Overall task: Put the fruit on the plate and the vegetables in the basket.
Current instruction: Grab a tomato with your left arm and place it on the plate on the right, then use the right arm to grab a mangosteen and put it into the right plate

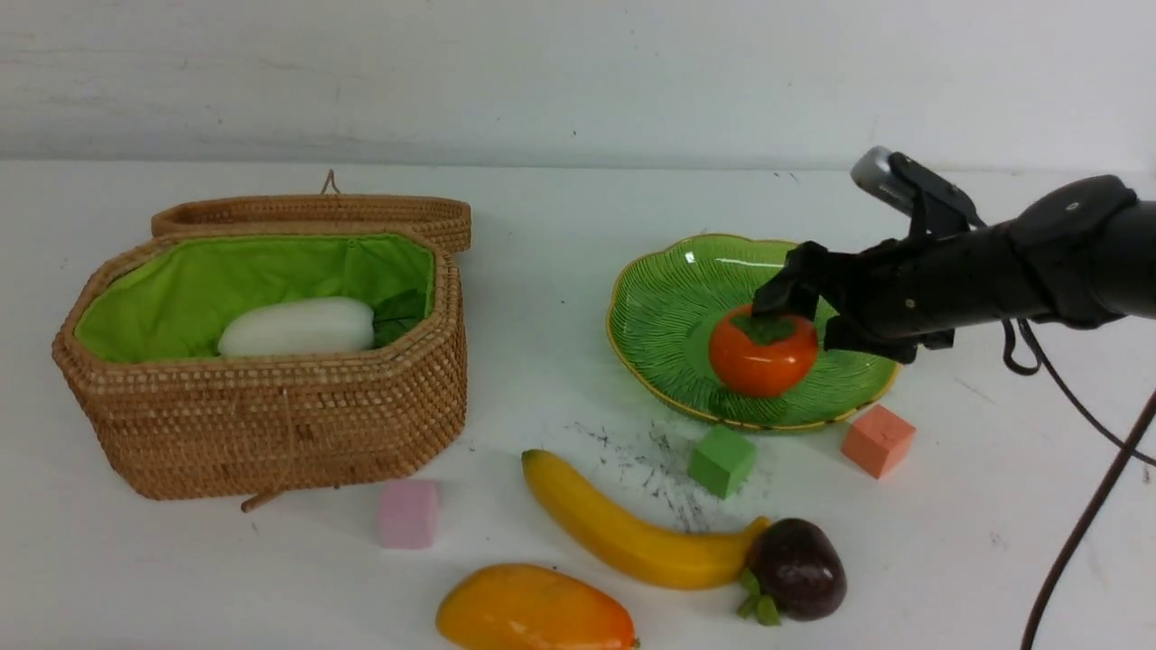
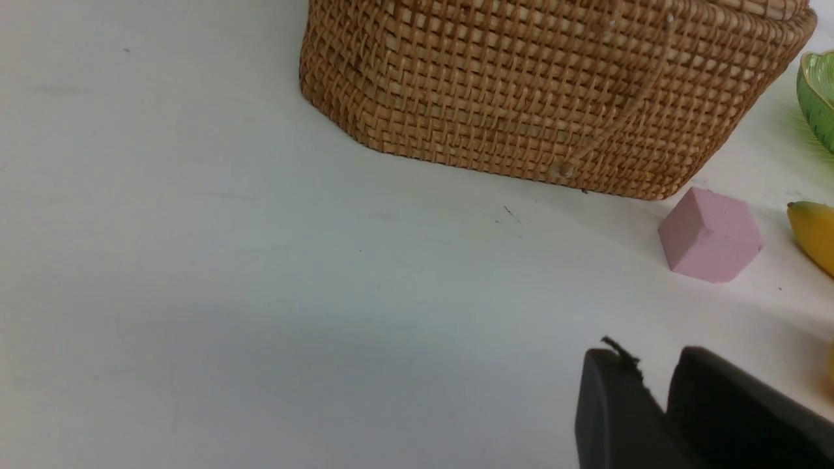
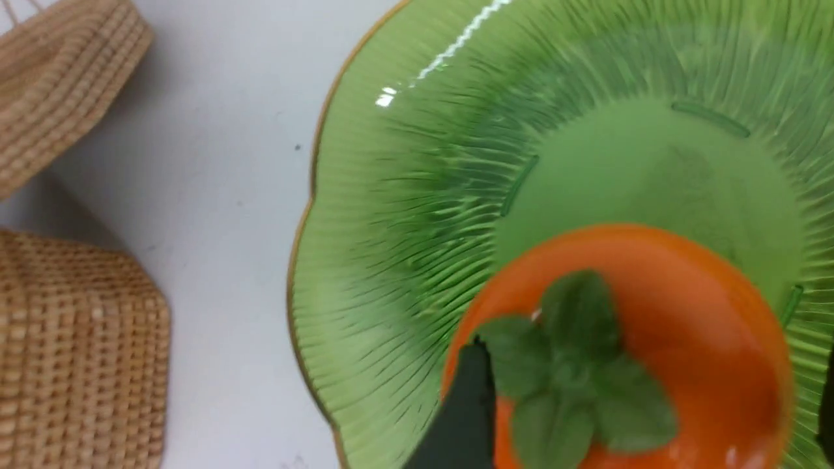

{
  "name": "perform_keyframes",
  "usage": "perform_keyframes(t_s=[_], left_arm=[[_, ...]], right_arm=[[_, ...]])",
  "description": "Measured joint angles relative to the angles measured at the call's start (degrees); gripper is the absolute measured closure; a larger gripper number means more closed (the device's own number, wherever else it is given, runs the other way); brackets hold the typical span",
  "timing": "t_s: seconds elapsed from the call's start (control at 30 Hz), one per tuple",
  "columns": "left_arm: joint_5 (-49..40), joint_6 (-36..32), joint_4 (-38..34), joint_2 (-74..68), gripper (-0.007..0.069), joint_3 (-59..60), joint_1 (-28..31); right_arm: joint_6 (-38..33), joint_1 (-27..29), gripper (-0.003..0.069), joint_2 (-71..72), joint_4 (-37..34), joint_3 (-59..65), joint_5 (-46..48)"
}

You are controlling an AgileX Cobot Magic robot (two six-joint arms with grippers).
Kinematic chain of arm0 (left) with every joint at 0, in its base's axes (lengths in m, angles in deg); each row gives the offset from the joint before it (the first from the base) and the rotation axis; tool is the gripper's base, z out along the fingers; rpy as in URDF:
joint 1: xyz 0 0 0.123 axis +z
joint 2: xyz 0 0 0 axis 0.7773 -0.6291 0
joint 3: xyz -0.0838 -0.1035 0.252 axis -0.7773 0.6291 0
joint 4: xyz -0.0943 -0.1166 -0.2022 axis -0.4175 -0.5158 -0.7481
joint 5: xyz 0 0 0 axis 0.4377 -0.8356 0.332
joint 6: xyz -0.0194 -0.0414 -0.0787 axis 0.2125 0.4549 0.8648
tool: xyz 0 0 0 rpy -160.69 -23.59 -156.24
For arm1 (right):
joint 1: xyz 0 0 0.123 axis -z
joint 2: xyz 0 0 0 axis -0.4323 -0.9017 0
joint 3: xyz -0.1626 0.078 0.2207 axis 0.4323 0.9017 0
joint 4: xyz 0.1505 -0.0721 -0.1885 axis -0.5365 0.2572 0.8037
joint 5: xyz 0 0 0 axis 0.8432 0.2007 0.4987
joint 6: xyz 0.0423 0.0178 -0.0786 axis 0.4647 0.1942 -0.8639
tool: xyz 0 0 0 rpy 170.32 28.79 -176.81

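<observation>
The orange persimmon (image 1: 763, 357) with its green cap sits on the green scalloped plate (image 1: 668, 298). My right gripper (image 1: 806, 316) hangs just above it, open, with the jaws spread wider than the fruit. In the right wrist view the persimmon (image 3: 684, 306) lies between the fingers (image 3: 464, 404) on the plate (image 3: 404, 195). The white radish (image 1: 298, 327) lies in the wicker basket (image 1: 271, 415). The banana (image 1: 623, 533), mango (image 1: 533, 618) and dark purple fruit (image 1: 799, 569) lie on the table in front. My left gripper (image 2: 651, 365) is part open and empty, low near the basket (image 2: 554, 98). No pale green vegetable or carrot shows.
A pink cube (image 1: 408, 513) sits in front of the basket, a green cube (image 1: 721, 460) and an orange cube (image 1: 878, 440) by the plate's near rim. The basket lid (image 1: 316, 217) lies open behind it. The right arm's cable hangs at far right.
</observation>
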Motion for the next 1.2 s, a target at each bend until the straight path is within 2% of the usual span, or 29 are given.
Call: perform_keyframes(t_s=[0.13, 0.23, 0.33, 0.43, 0.53, 0.7, 0.8, 0.87, 0.97, 1.2], left_arm=[[0.0, 0.0, 0.0, 0.0, 0.0491, 0.0, 0.0], [0.0, 0.0, 0.0, 0.0, 0.049, 0.0, 0.0], [0.0, 0.0, 0.0, 0.0, 0.049, 0.0, 0.0], [0.0, 0.0, 0.0, 0.0, 0.049, 0.0, 0.0], [0.0, 0.0, 0.0, 0.0, 0.049, 0.0, 0.0], [0.0, 0.0, 0.0, 0.0, 0.049, 0.0, 0.0], [0.0, 0.0, 0.0, 0.0, 0.049, 0.0, 0.0], [0.0, 0.0, 0.0, 0.0, 0.049, 0.0, 0.0], [0.0, 0.0, 0.0, 0.0, 0.049, 0.0, 0.0], [0.0, 0.0, 0.0, 0.0, 0.049, 0.0, 0.0]], right_arm=[[-0.04, 0.56, -0.0009, 2.42, 1.62, -0.04, 2.67], [-0.04, 1.85, 0.0011, 5.85, 3.41, -0.04, 9.63], [-0.04, 2.2, 0.002, 10.12, 8.1, -0.04, 18.79], [2.33, 0.3, 0.0024, 13.6, 13.76, 0.41, 27.59], [5.89, -2.71, 0.0025, 15.91, 17.39, 2.35, 29.74], [14.58, -9.39, 0.0025, 18.07, 27.48, 8.49, 29.76], [21.0, -11.83, 0.0026, 17.65, 34.33, 12.85, 26.49], [23.05, -12.68, 0.0029, 16.85, 36.39, 15.52, 23.25], [23.43, -13.13, 0.0043, 14.99, 36.24, 18.54, 18.44], [23.17, -13.13, 0.0144, 10.04, 35.35, 20.15, 12.11]])
